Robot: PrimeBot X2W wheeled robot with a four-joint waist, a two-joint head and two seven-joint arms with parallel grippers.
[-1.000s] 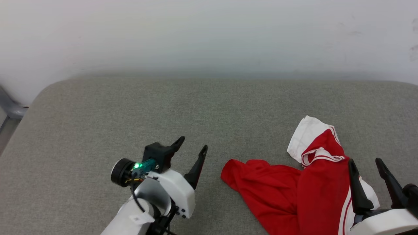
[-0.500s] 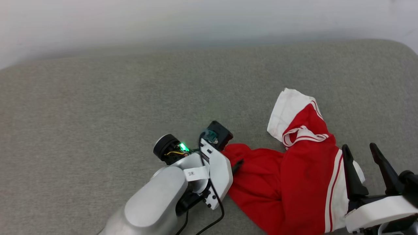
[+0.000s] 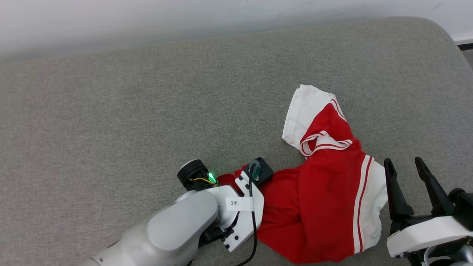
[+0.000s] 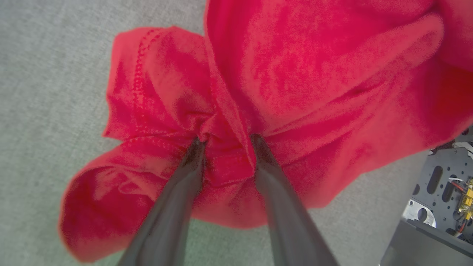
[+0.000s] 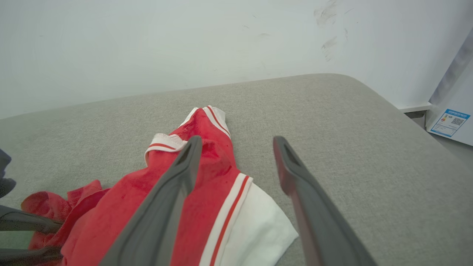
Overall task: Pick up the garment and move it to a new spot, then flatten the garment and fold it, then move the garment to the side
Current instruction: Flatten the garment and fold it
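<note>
The garment (image 3: pixel 325 192) lies crumpled on the grey cushion (image 3: pixel 111 111): red body, a white sleeve at its far end, red-and-white striped trim. My left gripper (image 4: pixel 225 142) points down onto its left edge. The fingers press into the red cloth (image 4: pixel 295 74) and stand apart, with a bunched fold between their tips. From the head view the left wrist covers those fingers. My right gripper (image 3: pixel 402 162) hovers open just right of the garment with nothing between its fingers. In the right wrist view it (image 5: pixel 237 140) hangs over the white sleeve and striped hem (image 5: pixel 236 207).
The grey cushion runs wide to the left and far side, and its rounded right edge (image 3: pixel 458 40) drops off near the wall (image 5: pixel 147 44). A white box with a blue label (image 5: pixel 451 125) stands on the floor beyond that edge.
The head camera has swung right. My left arm has moved right to the garment's left edge and tipped fingers-down into the cloth, the jaws narrowing a little. The right gripper stays open beside the garment.
</note>
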